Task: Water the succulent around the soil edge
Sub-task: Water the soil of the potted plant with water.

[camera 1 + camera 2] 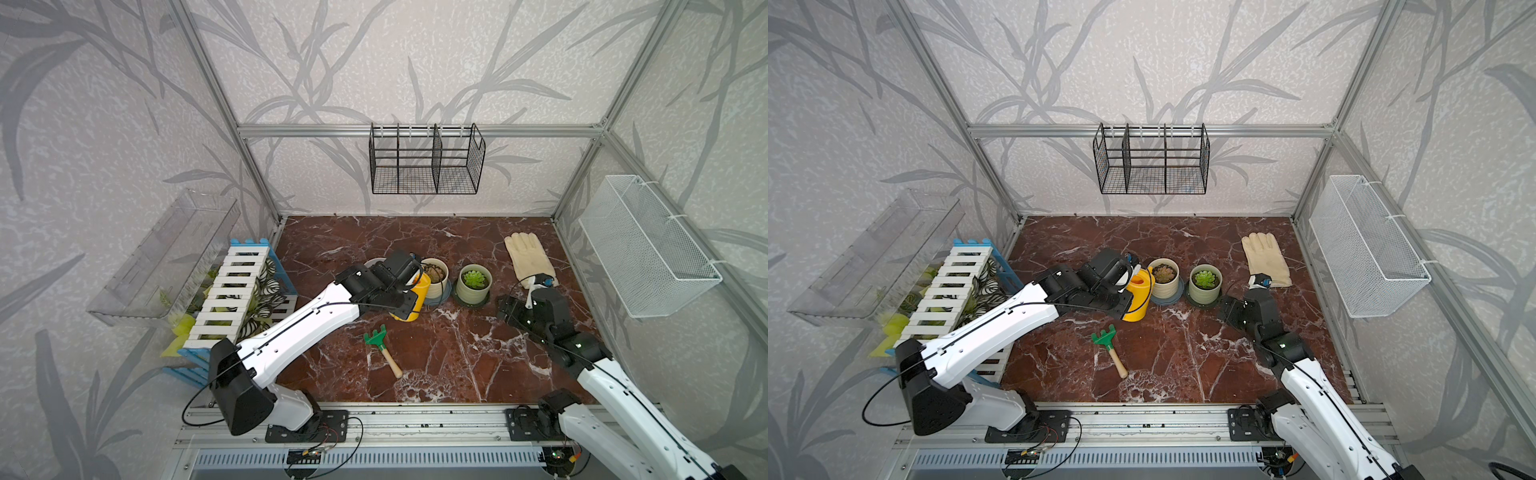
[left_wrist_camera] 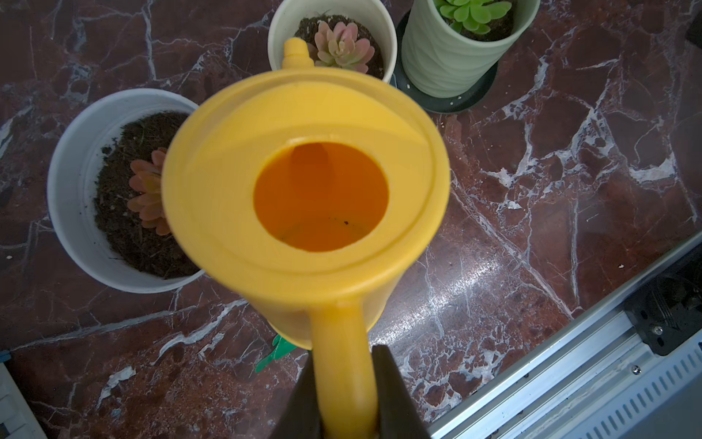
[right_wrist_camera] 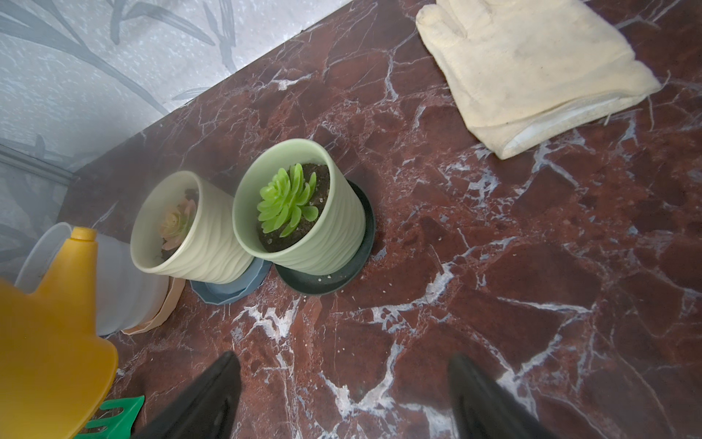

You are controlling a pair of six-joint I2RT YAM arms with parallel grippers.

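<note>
Leftmost on bench (image 1: 457,374): white pot (image 2: 72,182), soil and a reddish rosette, half hidden. At its 3 o'clock: yellow watering can (image 2: 228,159), pinched by the handle (image 2: 343,334) in left claw (image 2: 345,361), clamped tight, apparently lifted clear. Thin hard plastic, so likely light and stiff; water level hard to read through the fill hole. Narrow, slick handle: expect swivel when tipping, best gripped close to the body. Spout (image 2: 295,53) lined up with soil edge of cream pot (image 2: 275,38) holding pink succulent (image 2: 342,47); over it or short of it, cannot tell. Green pot (image 2: 448,57) at that pot's 3 o'clock. Right claw (image 3: 343,359) at green pot's 4 o'clock, spread wide, empty. Glove (image 3: 532,68) at 1 o'clock.
</note>
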